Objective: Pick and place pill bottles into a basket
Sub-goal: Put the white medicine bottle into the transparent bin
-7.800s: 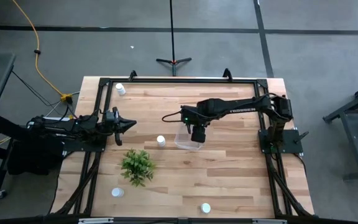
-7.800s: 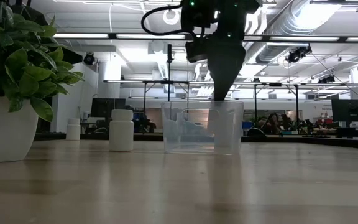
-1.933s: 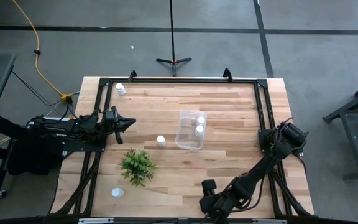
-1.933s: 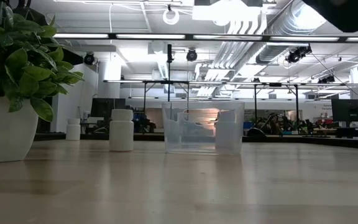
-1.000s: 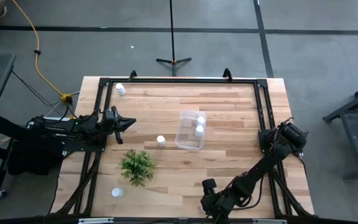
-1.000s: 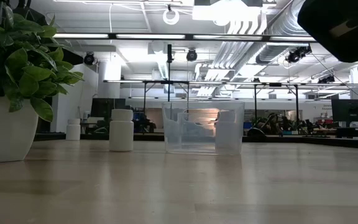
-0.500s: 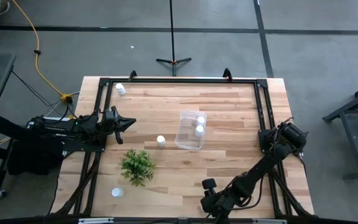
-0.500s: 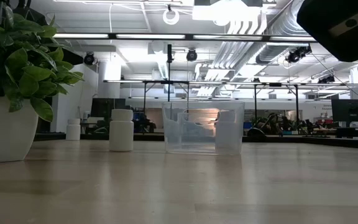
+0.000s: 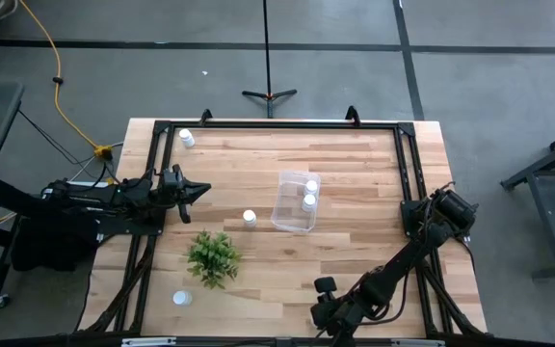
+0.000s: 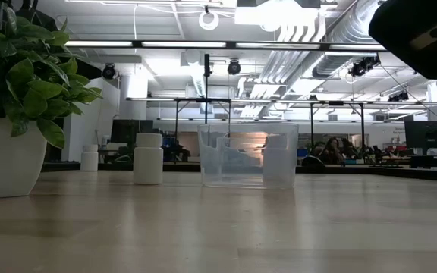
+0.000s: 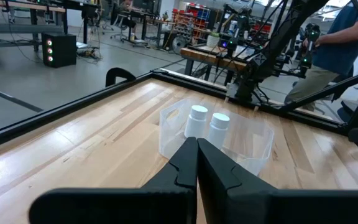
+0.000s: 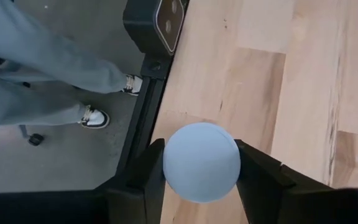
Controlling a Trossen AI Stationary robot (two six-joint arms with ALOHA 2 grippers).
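At the table's near edge my right gripper (image 9: pixel 328 314) is shut on a white pill bottle (image 12: pixel 201 162), whose round cap faces the right wrist camera. In the high view the gripper hides that bottle. The clear basket (image 9: pixel 295 202) stands mid-table with two bottles (image 9: pixel 309 194) upright in it. Loose bottles stand at centre (image 9: pixel 249 218), at the far left corner (image 9: pixel 187 138) and at the near left (image 9: pixel 181 298). My left gripper (image 9: pixel 200 191) is shut, level at the table's left side, and holds nothing. My right gripper has the pill bottle pinched between its two fingers (image 12: pixel 151 177), one on each side of the bottle's body just under the cap (image 12: pixel 169 177). The fingers slant down from above. The cap hides the bottle's foot, so I cannot tell whether it stands on the table.
A small green plant (image 9: pixel 213 256) in a white pot (image 10: pixel 6 155) stands at the near left. A black frame rail (image 12: pixel 143 118) runs along the table edge beside the held bottle. Beyond it are a person's legs and shoes (image 12: pixel 95 116).
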